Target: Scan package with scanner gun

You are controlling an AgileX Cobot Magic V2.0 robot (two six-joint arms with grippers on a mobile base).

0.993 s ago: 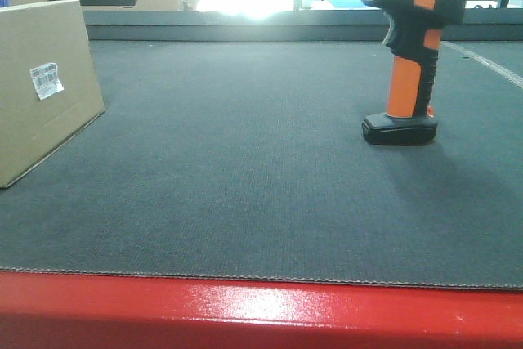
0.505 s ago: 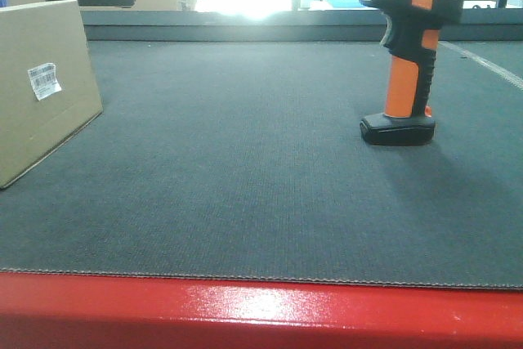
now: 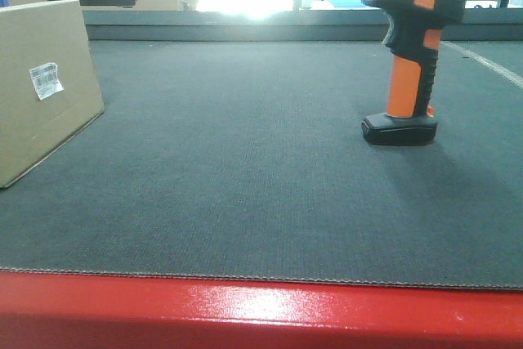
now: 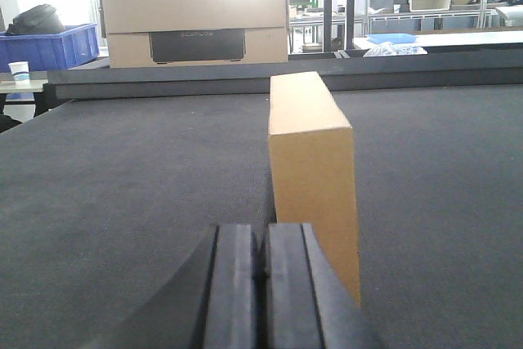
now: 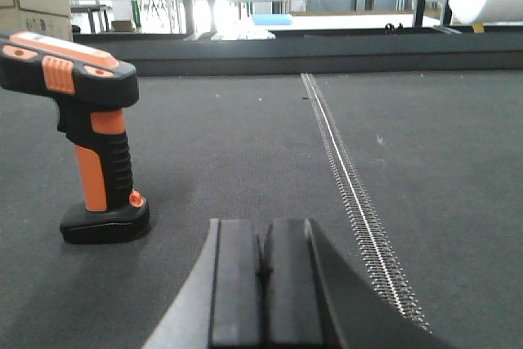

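Note:
The package (image 3: 45, 87), a plain brown box with a small white barcode label (image 3: 46, 80), stands on edge at the left of the dark belt. In the left wrist view the package (image 4: 315, 161) stands just ahead and slightly right of my left gripper (image 4: 261, 239), which is shut and empty. The scanner gun (image 3: 409, 46), orange handle and black head, stands upright on its base at the right. In the right wrist view the scanner gun (image 5: 90, 128) stands ahead and to the left of my right gripper (image 5: 263, 239), which is shut and empty. Neither gripper shows in the front view.
A red edge (image 3: 261, 312) runs along the belt's front. A metal lacing seam (image 5: 347, 177) crosses the belt to the right of my right gripper. Larger cardboard boxes (image 4: 196, 22) stand behind the belt's far rail, with a blue bin (image 4: 49, 42) at the left.
The view shifted very slightly and returned; the package and scanner gun stand where they were.

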